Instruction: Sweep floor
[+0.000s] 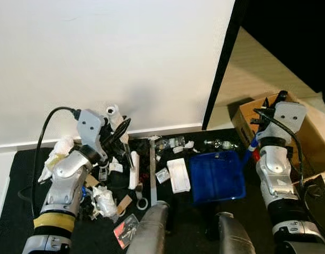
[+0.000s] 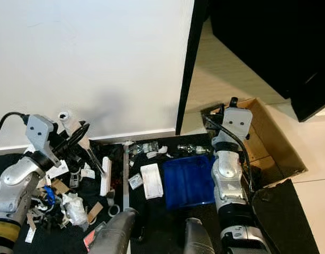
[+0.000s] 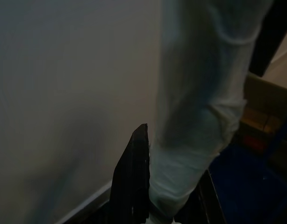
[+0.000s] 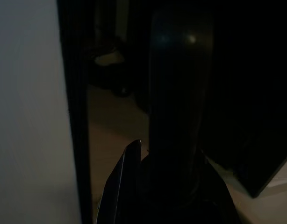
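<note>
A white plastic broom handle (image 1: 118, 123) is clamped in the left gripper (image 1: 120, 132) at nine o'clock. A blue plastic dustpan (image 1: 218, 174), centre, has its dark handle (image 4: 181, 93) gripped by the right gripper (image 1: 256, 138) at three o'clock.

It was a home interior: a white wall (image 1: 109, 58) with baseboard (image 1: 168, 128), a dark doorframe (image 1: 222, 63), pale flooring (image 1: 258, 69), a black mat (image 1: 14, 211) strewn with litter (image 1: 107, 201), and a cardboard box (image 1: 310, 137).
</note>
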